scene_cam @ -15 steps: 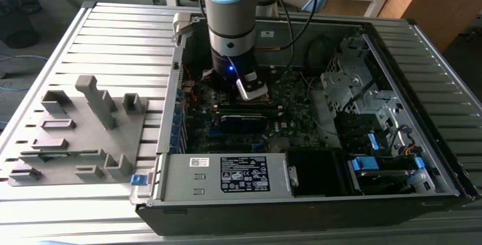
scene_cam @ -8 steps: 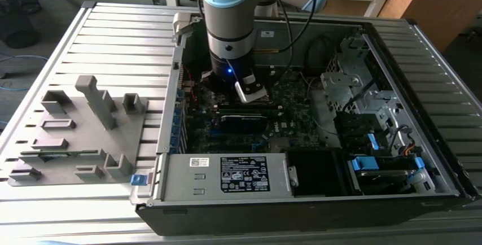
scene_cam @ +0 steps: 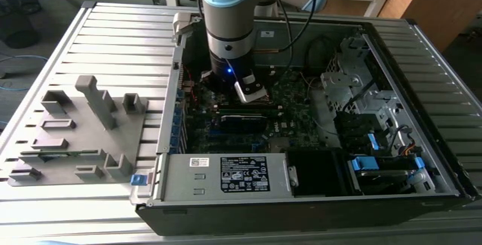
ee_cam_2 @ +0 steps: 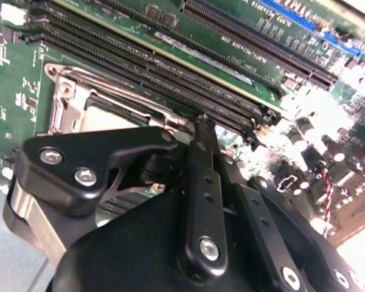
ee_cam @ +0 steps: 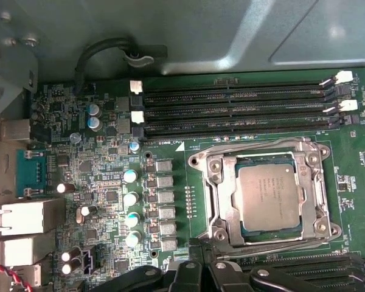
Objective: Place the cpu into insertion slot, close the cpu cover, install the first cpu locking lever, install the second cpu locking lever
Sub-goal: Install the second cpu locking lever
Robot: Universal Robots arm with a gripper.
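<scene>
Pincer [ee_cam_2: 198, 131], shut and holding nothing, hovers beside one cpu [ee_cam: 271, 196] under one cpu cover [ee_cam: 222, 201].

The cpu [ee_cam: 271, 197] is seated in the insertion slot [ee_cam: 263, 159], with the cpu cover [ee_cam: 222, 198] laid down around it. The memory slots [ee_cam: 231, 109] are found just beside it.
</scene>
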